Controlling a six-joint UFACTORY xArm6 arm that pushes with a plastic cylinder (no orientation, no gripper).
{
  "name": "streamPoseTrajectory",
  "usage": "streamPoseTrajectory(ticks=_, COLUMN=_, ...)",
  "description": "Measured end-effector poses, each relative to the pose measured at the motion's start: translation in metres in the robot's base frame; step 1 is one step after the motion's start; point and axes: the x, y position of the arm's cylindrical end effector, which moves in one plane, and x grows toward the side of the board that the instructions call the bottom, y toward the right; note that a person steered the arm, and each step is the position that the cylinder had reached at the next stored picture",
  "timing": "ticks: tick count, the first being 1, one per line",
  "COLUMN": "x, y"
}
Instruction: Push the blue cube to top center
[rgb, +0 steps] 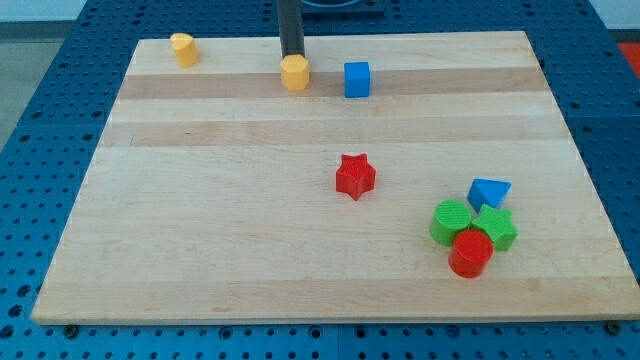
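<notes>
The blue cube (357, 79) sits near the view's top, a little right of centre, on the wooden board (220, 230). My tip (291, 58) is at the lower end of the dark rod, at the view's top centre. It stands just behind a yellow hexagonal block (294, 73) and seems to touch it. The blue cube is about 60 pixels to the right of my tip, apart from it.
A second yellow block (183, 49) lies at the top left. A red star (355, 176) lies at mid-board. At the lower right cluster a blue triangular block (488, 192), two green blocks (451, 221) (496, 228) and a red cylinder (470, 253).
</notes>
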Motion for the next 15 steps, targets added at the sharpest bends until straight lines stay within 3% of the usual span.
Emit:
streamPoseTrajectory(ticks=2, x=0.08, y=0.002)
streamPoseTrajectory(ticks=3, x=0.088, y=0.03)
streamPoseTrajectory(ticks=5, x=0.066, y=0.091)
streamPoseTrajectory(ticks=8, x=0.011, y=0.093)
streamPoseTrajectory(ticks=12, x=-0.004, y=0.161)
streamPoseTrajectory(ticks=15, x=-0.014, y=0.124)
